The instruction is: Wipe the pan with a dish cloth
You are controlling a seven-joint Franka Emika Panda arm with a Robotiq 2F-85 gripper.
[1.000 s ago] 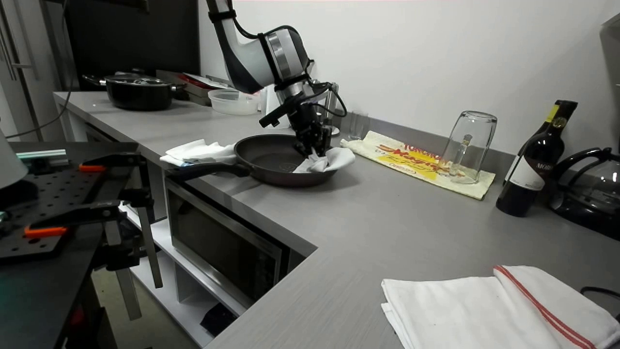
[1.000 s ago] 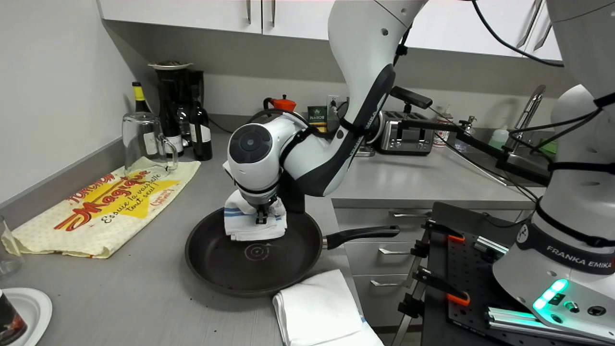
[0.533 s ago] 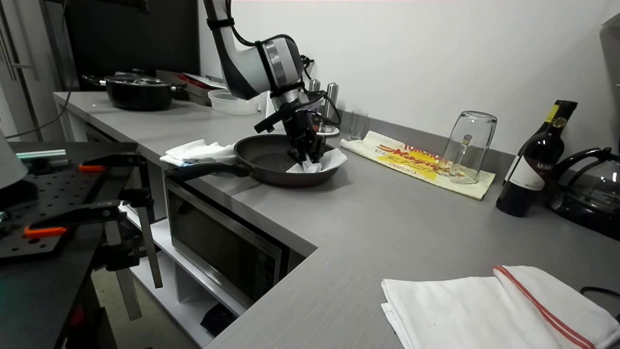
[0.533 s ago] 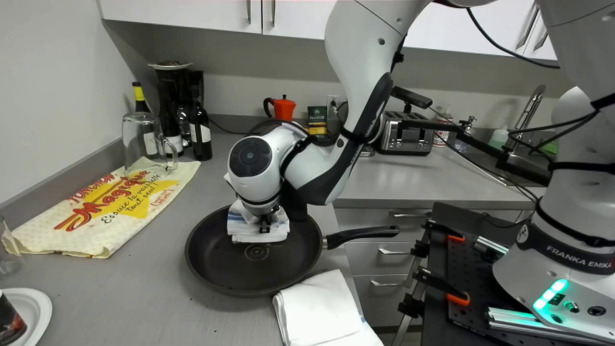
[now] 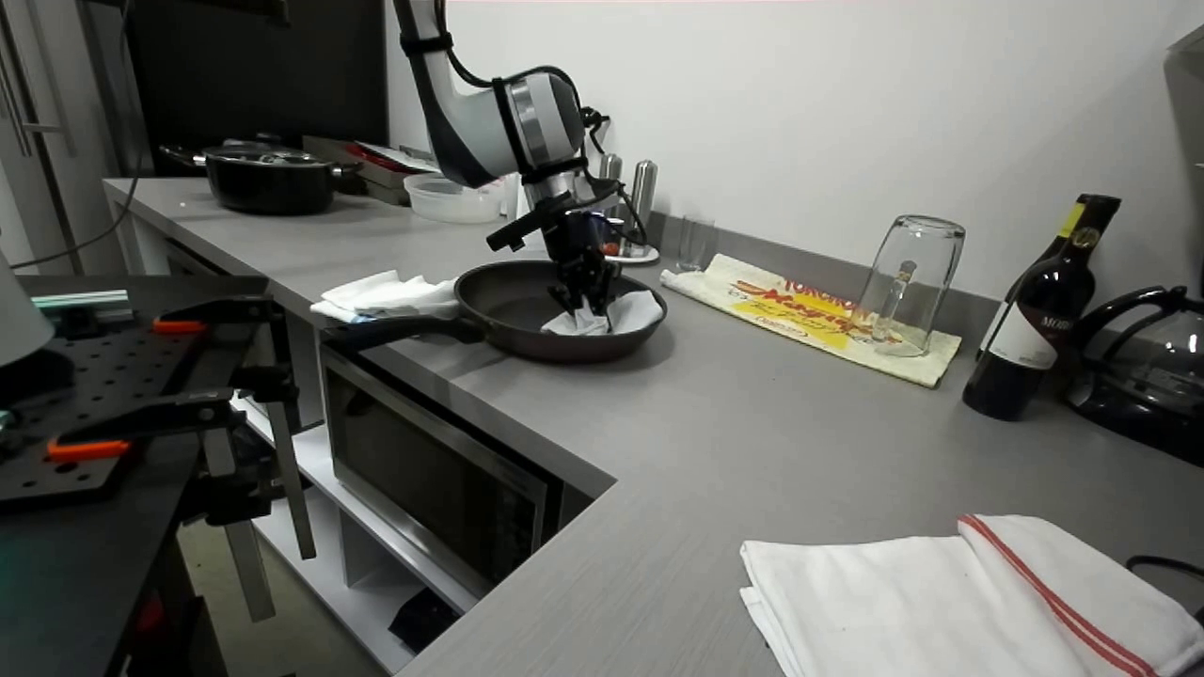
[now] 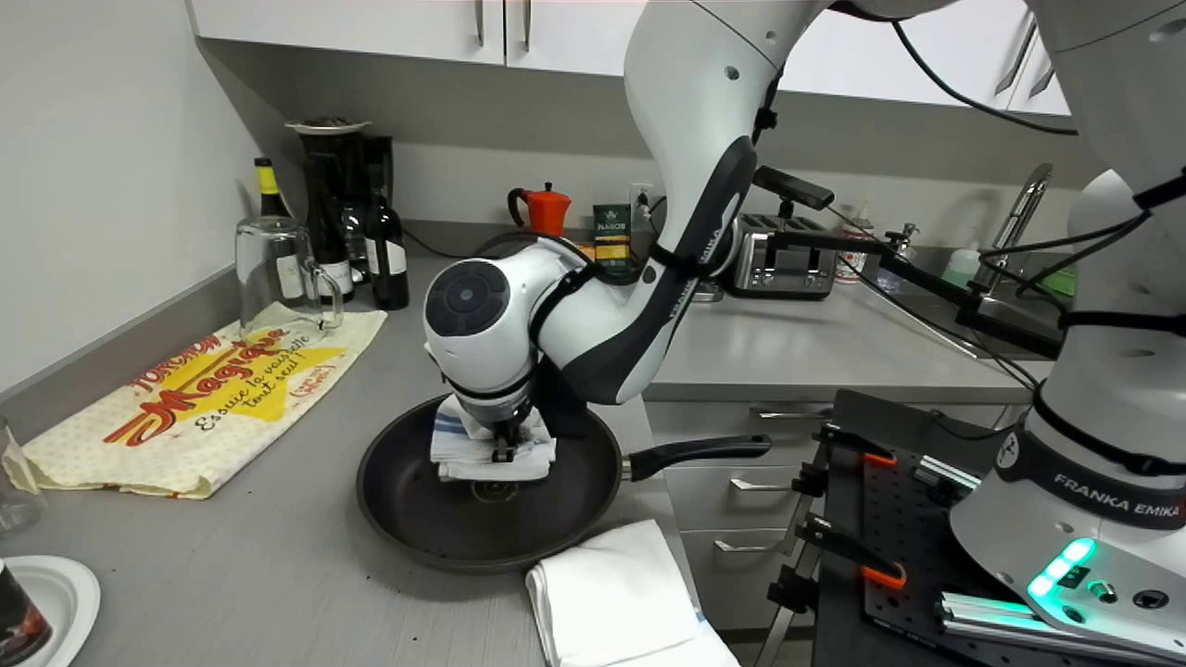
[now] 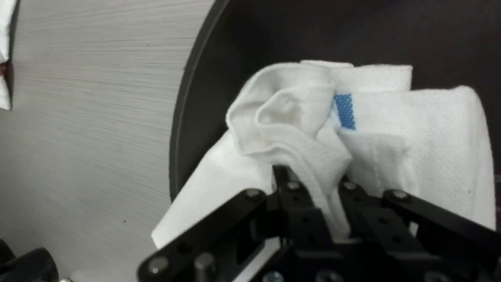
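Note:
A dark frying pan [image 5: 564, 350] lies on the grey counter, its black handle [image 6: 700, 452] pointing over the counter's edge. The pan also shows in an exterior view [image 6: 500, 533] and in the wrist view [image 7: 430, 35]. A folded white dish cloth with blue stripes [image 7: 434, 117] lies inside the pan; it shows in both exterior views [image 5: 637, 310] [image 6: 459, 459]. My gripper [image 7: 317, 188] is shut on a bunched fold of this cloth, held between the fingers. The gripper [image 6: 505, 449] points down into the pan. The fingertips are partly hidden by the cloth.
Another folded white cloth [image 6: 611, 593] lies beside the pan at the counter's edge. A printed yellow cloth [image 6: 213, 398] with an upturned glass mug [image 6: 278, 278] lies by the wall. Wine bottles [image 5: 1035, 329] and a red-striped white cloth [image 5: 903, 602] stand farther along. A black pot [image 5: 268, 179] stands beyond.
My gripper and the held cloth have moved from the pan's rim toward its middle. The cloth reached over the rim before and now lies inside it. The pan has not moved.

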